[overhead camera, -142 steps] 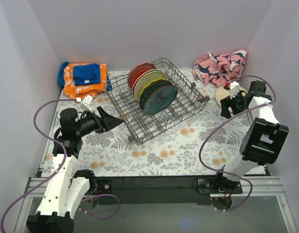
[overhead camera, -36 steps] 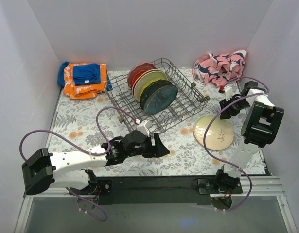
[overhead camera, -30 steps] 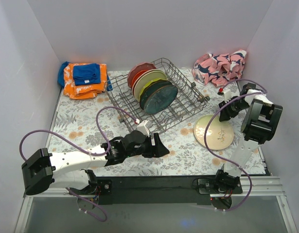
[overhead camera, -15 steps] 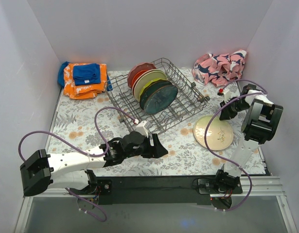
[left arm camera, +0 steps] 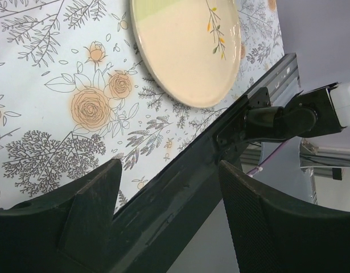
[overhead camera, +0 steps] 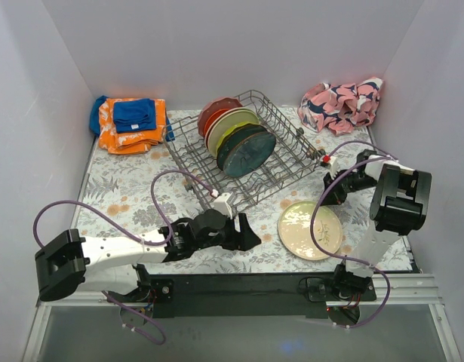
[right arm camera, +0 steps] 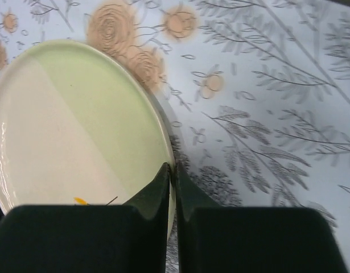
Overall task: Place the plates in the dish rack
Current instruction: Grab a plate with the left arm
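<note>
Cream plate [overhead camera: 310, 230] with a twig mark lies flat on the floral counter [overhead camera: 133, 188], in front of the dish rack [overhead camera: 296, 147], where several plates [overhead camera: 238, 137] stand on edge. The right hand [right arm camera: 172, 170] has its fingers pressed together at the plate's rim. The left hand [left arm camera: 170, 170], fingers apart, hovers low just left of the plate.

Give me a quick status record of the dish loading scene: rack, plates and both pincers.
Rack: dish rack, a row of plates standing on edge inside
Loose plate: cream plate with twig mark, lying on the floral mat
Left pincer: open, low over the mat, left of the cream plate, apart from it
Right pincer: shut on the cream plate's far rim
</note>
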{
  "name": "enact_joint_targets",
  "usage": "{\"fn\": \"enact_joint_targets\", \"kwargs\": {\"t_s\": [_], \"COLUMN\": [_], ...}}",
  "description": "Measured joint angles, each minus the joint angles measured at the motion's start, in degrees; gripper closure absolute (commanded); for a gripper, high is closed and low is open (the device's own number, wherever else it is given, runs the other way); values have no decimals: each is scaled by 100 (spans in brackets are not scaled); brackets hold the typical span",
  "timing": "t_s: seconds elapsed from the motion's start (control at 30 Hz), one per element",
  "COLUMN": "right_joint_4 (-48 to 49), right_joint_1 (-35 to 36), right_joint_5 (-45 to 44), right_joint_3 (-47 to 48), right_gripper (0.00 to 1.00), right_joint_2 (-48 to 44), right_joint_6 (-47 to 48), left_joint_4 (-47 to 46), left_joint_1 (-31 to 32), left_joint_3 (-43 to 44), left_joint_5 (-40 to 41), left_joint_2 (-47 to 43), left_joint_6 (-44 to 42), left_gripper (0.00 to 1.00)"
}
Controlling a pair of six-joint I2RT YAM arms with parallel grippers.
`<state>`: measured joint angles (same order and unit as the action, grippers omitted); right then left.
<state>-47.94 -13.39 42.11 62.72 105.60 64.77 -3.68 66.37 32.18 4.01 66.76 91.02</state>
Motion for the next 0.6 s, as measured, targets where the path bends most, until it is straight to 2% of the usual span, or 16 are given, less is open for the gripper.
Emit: {"fn": "enact_joint_targets", "kwargs": {"t_s": [0.4,0.53,0.6], "right_joint_4": [146,247,280], "right_joint_1": [1034,1263,1290], "right_joint_5": [2,-42,-42], "right_joint_3": [-1027,-1110,-1110], "right_gripper": [99,86,76], "right_joint_2": [-837,-984,-1008], "right_joint_6": [-328,-496,-555], "left_joint_4": [-293,-291,-293], "left_joint_1": [293,413,505], "left_joint_3": [-96,-96,-96], "left_joint_5": [509,715,776], "left_joint_2": [387,590,767], "left_joint_6": [271,492,553], "left_gripper": [39,40,42]}}
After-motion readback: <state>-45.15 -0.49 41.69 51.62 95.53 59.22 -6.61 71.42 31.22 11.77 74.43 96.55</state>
